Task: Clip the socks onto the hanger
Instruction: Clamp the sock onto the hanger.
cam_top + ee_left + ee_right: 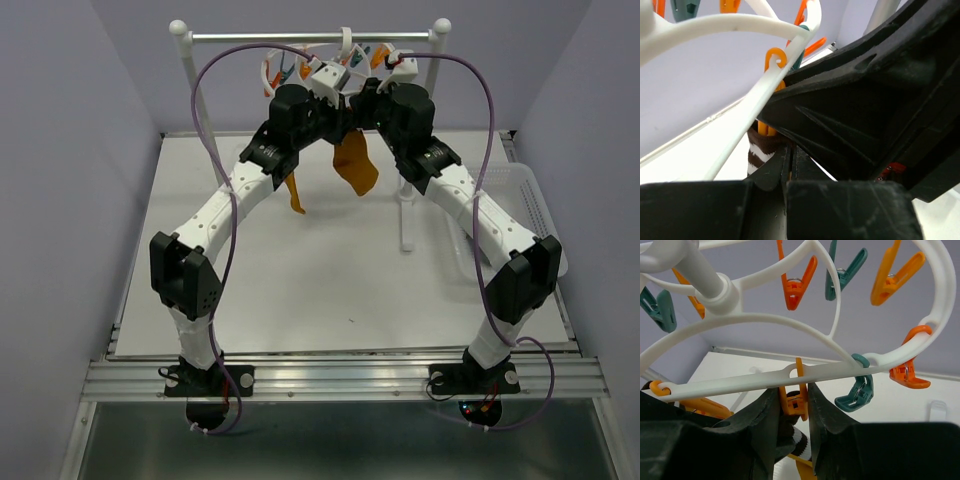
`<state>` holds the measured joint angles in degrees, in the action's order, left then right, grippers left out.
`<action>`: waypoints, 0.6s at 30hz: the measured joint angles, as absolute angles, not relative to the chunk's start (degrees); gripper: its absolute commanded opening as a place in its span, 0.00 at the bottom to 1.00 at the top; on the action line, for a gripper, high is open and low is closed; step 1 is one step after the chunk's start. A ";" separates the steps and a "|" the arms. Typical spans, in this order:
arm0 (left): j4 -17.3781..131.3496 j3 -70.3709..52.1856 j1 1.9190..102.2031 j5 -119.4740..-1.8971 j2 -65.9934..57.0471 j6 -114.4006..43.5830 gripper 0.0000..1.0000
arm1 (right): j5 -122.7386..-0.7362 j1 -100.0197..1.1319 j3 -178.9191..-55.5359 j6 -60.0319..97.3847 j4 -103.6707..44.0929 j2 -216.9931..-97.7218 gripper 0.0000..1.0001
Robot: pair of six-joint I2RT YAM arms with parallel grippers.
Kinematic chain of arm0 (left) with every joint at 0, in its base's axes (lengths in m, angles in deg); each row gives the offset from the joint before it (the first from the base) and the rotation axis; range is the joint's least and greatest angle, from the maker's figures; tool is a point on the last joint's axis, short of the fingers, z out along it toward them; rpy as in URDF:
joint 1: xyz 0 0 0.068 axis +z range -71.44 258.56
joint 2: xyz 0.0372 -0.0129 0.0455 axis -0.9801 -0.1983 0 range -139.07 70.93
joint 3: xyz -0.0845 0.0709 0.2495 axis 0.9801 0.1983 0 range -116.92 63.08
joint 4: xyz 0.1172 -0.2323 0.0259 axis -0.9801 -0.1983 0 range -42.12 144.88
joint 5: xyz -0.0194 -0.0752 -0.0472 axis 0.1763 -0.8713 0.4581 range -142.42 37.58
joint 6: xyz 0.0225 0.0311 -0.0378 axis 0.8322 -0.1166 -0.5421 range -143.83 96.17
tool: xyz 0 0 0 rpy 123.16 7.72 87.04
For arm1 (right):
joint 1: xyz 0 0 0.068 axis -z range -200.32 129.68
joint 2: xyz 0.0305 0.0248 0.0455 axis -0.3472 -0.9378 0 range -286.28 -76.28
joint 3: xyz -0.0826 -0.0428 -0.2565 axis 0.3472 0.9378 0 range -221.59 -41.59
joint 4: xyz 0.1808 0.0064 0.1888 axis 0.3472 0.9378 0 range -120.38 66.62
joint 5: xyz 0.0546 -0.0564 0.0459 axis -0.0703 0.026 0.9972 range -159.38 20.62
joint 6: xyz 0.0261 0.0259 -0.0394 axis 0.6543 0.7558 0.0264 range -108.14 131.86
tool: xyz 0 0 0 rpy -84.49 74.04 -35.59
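the striped cuff [801, 439] of a mustard sock sits directly under an orange clip [795, 402] on the near bar of the hanger [740, 382]. my right gripper [792, 388] is up at that bar with one finger on each side of the clip, pinching its body between them. the dark-and-white cuff shows just below my fingers.

my left gripper [790, 152] has its fingers pressed together, tips right at the same striped cuff [759, 150]. the cuff runs behind one finger, so i cannot tell whether any fabric is caught between them. the black body of my right gripper fills the space just beside it, and the white frame of the hanger [765, 90] crosses in front.

just beside the pinched clip a teal clip [858, 392] dangles from the same rim, with more orange and teal clips hanging across the frame behind.

from above, the hanger [346, 40] hangs by its hook on the rail stand [300, 37] at the back of the table [300, 290]. both my arms meet there. a wide fold of mustard sock [357, 168] and a narrower mustard strip [294, 192] hang below them. a clear basket [535, 200] stands at the right edge.
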<state>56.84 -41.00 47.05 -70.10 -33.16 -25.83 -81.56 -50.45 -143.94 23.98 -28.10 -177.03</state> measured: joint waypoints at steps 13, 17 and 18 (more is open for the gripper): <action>54.59 -43.25 47.05 -67.17 -33.31 -25.37 0.00 | -83.07 -50.80 -143.92 23.02 -28.23 -177.09 0.44; 53.63 -43.27 47.08 -66.73 -33.38 -25.15 0.00 | -83.05 -50.77 -143.79 23.04 -26.13 -177.05 0.60; 53.25 -43.27 47.16 -66.62 -33.42 -25.15 0.00 | -83.22 -50.77 -143.70 23.17 -25.15 -177.18 0.61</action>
<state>53.25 -43.27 47.16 -66.62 -33.42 -25.15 -83.22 -50.77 -143.70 23.17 -25.15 -177.18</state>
